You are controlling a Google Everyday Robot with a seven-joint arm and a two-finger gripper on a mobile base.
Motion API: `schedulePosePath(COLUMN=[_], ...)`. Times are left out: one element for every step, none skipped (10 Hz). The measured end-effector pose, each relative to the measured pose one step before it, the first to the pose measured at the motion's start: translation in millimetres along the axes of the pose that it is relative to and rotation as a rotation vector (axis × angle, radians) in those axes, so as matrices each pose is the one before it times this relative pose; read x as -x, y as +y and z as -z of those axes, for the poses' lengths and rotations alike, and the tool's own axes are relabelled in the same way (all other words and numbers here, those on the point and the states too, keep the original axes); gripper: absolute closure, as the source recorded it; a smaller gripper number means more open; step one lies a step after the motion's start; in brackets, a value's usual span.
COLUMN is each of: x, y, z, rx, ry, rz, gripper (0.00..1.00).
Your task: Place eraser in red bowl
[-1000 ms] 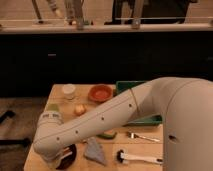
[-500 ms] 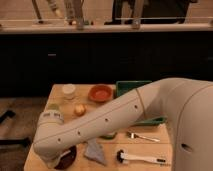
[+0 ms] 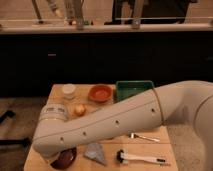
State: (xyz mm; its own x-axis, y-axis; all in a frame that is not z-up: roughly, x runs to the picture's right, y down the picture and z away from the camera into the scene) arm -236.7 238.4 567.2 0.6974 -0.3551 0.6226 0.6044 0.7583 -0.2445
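The red bowl (image 3: 100,93) stands on the far middle of the wooden table (image 3: 150,147), and I can see nothing in it. The eraser is hidden or out of view. My white arm (image 3: 115,122) crosses the table from the right to its elbow at the lower left and covers much of the tabletop. My gripper shows at the lower left in this view, just past that elbow; it is shut.
A green bin (image 3: 134,90) sits right of the red bowl and a white cup (image 3: 68,91) left of it. A small yellow-orange round thing (image 3: 80,109) lies nearer. Along the front are a dark maroon bowl (image 3: 64,159), a blue-grey block (image 3: 96,152), a black-headed brush (image 3: 140,159) and a metal utensil (image 3: 145,136).
The arm has shifted only slightly. Nothing on the table has moved.
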Motion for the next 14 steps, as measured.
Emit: schedulePosePath(x=[0.51, -2.83, -0.3, -3.11, -7.13, -7.23, -8.46, -5.12, 0.47, -0.27, -0.92, 0.27, 0.31, 0.08], y=[-2.82, -2.88, -2.2, -3.71, -7.11, -6.77, -9.16, -6.3, 0.03, 0.0, 0.09, -0.02, -0.08, 0.0], z=[9.25, 7.13, 1.8, 0.83, 0.43, 0.16, -0.95, -0.9, -0.13, 0.08, 0.13, -0.12, -0.03, -0.16], rx=[-0.01746, -0.01878, -0.00562, -0.0031, -0.00235, -0.00175, -0.00074, -0.00053, 0.0007, -0.00026, -0.00033, 0.00022, 0.00001, 0.00021], ry=[0.00372, 0.01154, 0.009, 0.01074, 0.01296, 0.00921, 0.00485, 0.00217, -0.00081, 0.00024, 0.00088, -0.00022, -0.00022, -0.00021], rz=[0.00347, 0.00071, 0.00599, -0.00006, -0.00986, -0.01086, -0.00812, -0.00337, 0.00076, -0.00034, -0.00159, 0.00062, 0.00065, 0.0002], gripper=[1.0, 1.0, 1.0, 1.0, 1.0, 1.0, 1.0, 1.0, 1.0, 1.0, 1.0, 1.0, 1.0, 1.0])
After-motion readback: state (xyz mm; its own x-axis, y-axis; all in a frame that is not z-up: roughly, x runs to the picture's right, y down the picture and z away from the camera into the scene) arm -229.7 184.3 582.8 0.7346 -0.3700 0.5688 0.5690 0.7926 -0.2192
